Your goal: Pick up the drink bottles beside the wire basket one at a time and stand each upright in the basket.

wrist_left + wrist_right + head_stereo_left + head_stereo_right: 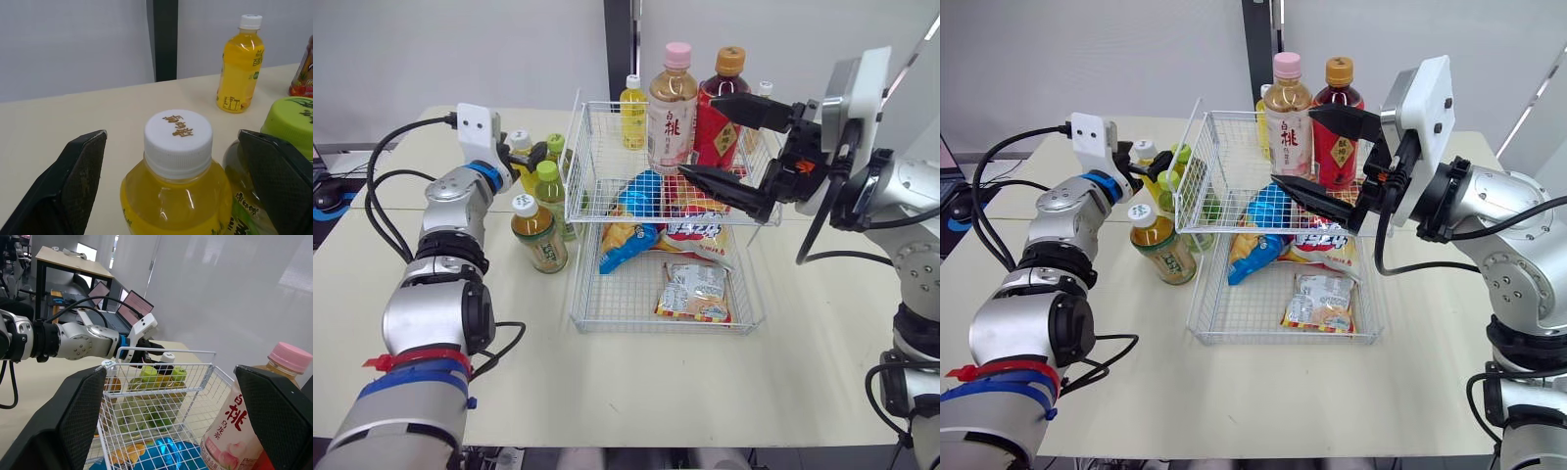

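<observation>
My left gripper (530, 157) is open beside the basket's left side, a finger on each side of a white-capped yellow bottle (178, 147). Close by stand a green-capped bottle (548, 196) and a white-capped tea bottle (538, 235). The wire basket (607, 318) sits mid-table. A pink-capped peach bottle (673, 108) and a red bottle with an orange cap (722, 113) stand upright at its back; whether they are inside I cannot tell. My right gripper (697, 133) is open above the basket's right side, fingertips near those two bottles and nothing held.
Snack packets (690, 230) lie in the basket's lower tier, including a blue one (636, 196). Another yellow bottle (243, 63) stands on the table behind the basket. A further green-capped bottle (555, 147) stands among the group on the left. Black cables trail over the table's left side.
</observation>
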Robot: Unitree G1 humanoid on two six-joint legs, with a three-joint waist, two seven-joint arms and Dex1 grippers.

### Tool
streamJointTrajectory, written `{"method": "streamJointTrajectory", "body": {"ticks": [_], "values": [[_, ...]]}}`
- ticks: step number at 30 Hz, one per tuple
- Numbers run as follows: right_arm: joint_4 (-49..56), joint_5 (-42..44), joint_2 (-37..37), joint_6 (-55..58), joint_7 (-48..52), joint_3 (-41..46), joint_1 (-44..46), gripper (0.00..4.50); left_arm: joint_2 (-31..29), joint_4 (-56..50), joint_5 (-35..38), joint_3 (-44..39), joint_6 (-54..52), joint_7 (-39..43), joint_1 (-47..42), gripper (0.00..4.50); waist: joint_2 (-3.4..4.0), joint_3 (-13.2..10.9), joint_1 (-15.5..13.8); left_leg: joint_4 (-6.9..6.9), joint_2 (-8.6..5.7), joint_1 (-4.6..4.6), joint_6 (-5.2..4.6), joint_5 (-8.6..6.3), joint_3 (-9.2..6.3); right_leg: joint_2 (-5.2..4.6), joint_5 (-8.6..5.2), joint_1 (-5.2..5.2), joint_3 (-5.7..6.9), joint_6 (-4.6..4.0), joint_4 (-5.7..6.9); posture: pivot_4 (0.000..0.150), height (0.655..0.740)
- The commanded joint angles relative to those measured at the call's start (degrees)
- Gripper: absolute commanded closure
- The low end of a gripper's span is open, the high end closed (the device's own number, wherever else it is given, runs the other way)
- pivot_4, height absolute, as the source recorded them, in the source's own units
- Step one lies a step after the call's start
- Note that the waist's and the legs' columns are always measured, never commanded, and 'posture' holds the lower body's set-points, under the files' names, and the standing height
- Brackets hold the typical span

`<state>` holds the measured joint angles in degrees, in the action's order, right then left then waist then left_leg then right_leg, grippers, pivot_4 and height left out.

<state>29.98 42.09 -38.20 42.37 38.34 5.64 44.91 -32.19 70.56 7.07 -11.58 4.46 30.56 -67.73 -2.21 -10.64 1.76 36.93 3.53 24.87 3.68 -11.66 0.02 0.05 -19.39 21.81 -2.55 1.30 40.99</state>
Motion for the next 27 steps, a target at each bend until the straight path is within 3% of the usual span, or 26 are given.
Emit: {"method": "streamJointTrajectory", "body": {"ticks": [1,9,17,27], "values": [[1.91,1.18,-0.86,-0.1,-0.8,2.17,0.38,0.0,0.1,0.31,-0.68,-0.27,2.48,-0.76,-2.46,0.62,0.0,0.0,-0.04,0.0,0.0,0.0,0.0,0.0,0.0,0.0,0.0,0.0,0.0,0.0,0.0,0.15,0.74],[2.33,2.28,-1.28,0.48,-1.46,2.46,0.44,0.0,0.14,1.38,-1.05,-0.66,2.79,-0.83,-2.9,3.07,0.0,0.0,-0.07,0.0,0.0,0.0,0.0,0.0,-0.01,0.0,0.0,0.0,0.0,0.0,0.01,0.15,0.74],[2.43,2.98,-1.49,0.36,-1.87,2.35,0.3,0.0,-1.3,0.8,-0.19,-1.86,3.42,-1.09,-2.69,3.15,0.0,0.0,0.01,0.01,0.01,0.0,0.0,0.0,0.0,0.0,0.0,0.0,0.0,0.0,0.01,0.15,0.74],[1.65,2.65,-0.85,-0.63,-1.12,1.79,0.33,0.0,-10.44,-5.88,3.65,-5.17,-0.12,10.96,-3.78,3.15,0.0,-0.02,0.12,-0.04,0.08,0.29,0.01,0.01,0.06,0.04,0.0,0.39,-0.01,0.0,0.03,0.15,0.74]]}}
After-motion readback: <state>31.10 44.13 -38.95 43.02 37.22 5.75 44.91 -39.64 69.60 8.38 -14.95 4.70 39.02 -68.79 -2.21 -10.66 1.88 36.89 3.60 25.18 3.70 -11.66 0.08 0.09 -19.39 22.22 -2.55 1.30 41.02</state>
